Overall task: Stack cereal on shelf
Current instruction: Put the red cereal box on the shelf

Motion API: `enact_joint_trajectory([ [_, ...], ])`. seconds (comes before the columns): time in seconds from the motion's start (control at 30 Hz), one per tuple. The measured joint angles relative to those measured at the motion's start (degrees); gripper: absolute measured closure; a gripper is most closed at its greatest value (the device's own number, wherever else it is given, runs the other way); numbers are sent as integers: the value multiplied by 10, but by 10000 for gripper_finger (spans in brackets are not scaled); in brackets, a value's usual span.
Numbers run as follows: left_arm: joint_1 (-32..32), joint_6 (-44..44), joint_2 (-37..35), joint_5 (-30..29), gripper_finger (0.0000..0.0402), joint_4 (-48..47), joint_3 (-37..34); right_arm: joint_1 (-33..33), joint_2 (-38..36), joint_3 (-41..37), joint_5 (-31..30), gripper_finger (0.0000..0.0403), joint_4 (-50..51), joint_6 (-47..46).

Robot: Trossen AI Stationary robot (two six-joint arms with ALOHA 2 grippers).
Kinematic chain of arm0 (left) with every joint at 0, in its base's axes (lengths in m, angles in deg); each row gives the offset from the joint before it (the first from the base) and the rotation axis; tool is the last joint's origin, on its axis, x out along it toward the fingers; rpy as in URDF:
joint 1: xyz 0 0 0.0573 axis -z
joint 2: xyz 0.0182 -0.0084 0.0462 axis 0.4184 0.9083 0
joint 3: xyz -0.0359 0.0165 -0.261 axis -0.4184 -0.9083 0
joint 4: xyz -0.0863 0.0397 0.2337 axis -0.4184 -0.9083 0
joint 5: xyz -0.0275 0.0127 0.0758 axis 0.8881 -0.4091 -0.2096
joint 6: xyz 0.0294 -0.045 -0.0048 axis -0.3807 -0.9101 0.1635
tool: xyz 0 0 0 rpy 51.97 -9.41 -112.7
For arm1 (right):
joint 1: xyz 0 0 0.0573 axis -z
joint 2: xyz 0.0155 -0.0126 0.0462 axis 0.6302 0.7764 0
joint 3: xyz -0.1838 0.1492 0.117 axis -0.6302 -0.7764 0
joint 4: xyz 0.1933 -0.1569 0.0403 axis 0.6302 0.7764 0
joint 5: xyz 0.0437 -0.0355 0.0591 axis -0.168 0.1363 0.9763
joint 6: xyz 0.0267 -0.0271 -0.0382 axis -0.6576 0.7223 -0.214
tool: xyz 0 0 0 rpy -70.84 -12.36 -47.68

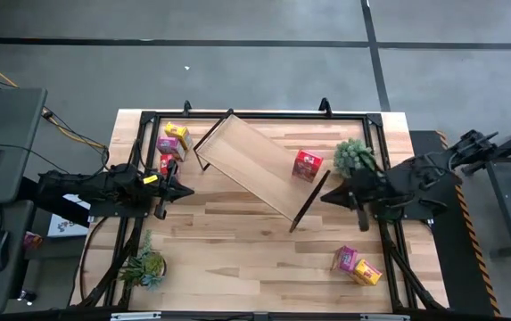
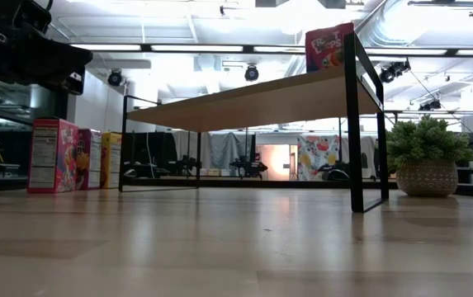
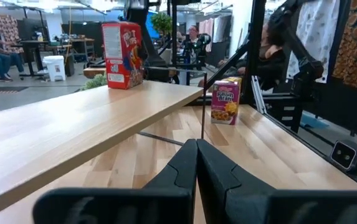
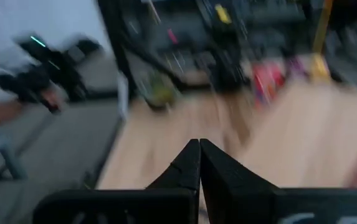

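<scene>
The shelf (image 1: 257, 163) stands slantwise on the table's far middle, on black legs. One red cereal box (image 1: 307, 165) stands upright on its right end and also shows in the left wrist view (image 3: 122, 55). A yellow box (image 1: 176, 131), a pink box (image 1: 169, 145) and a red box (image 1: 166, 163) stand on the table left of the shelf. A pink box (image 1: 345, 259) and a yellow box (image 1: 366, 271) sit at the near right. My left gripper (image 1: 188, 190) is shut and empty, left of the shelf. My right gripper (image 1: 325, 198) is shut and empty, close by the shelf's right leg.
A potted plant (image 1: 355, 156) stands just behind the right gripper, near the shelf's right end. Another plant (image 1: 144, 266) lies at the near left. A black rail frame (image 1: 264, 116) runs round the tabletop. People show in the room beyond, in the left wrist view.
</scene>
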Motion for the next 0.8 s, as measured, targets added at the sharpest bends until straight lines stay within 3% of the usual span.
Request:
enact_joint_trajectory([
  [0.13,0,-24,0,0,402,40,0,0,-37,-63,19,403,-150,81],
  [0.3,0,-102,0,-2,402,97,0,0,-33,-84,23,403,-217,145],
  [0.47,0,-124,10,-95,393,185,12,0,-19,-85,19,403,-217,165],
  [0.6,0,-125,53,-121,339,114,86,0,-11,-85,-4,403,-210,169],
  [0.8,0,-142,185,-184,204,-70,248,0,-10,-85,-24,403,-198,175],
])
